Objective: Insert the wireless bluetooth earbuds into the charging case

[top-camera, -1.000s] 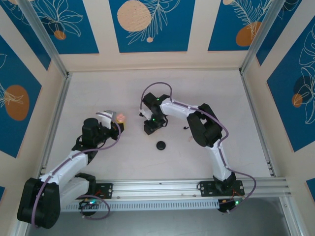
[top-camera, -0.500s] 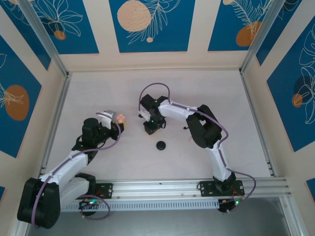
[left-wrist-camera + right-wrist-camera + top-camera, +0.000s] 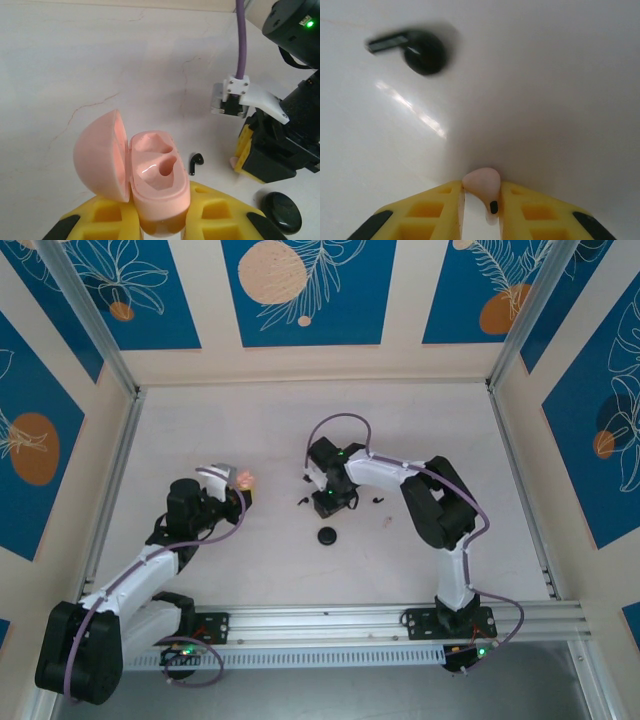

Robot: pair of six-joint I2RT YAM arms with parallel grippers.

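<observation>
From left wrist, left pincer [image 3: 160,212] clamping open charging case [image 3: 157,175]; right wrist, right pincer [image 3: 481,189] pinching pink earbud [image 3: 481,180]

In the right wrist view the black earbud [image 3: 417,50] is smeared by blur and the pink earbud [image 3: 481,179] sits partly hidden inside the right gripper [image 3: 481,189], while in the left wrist view the left gripper [image 3: 160,202] has yellow fingers [image 3: 220,214], cut off by the bottom edge, covering the pink charging case's [image 3: 157,170] base.
</observation>
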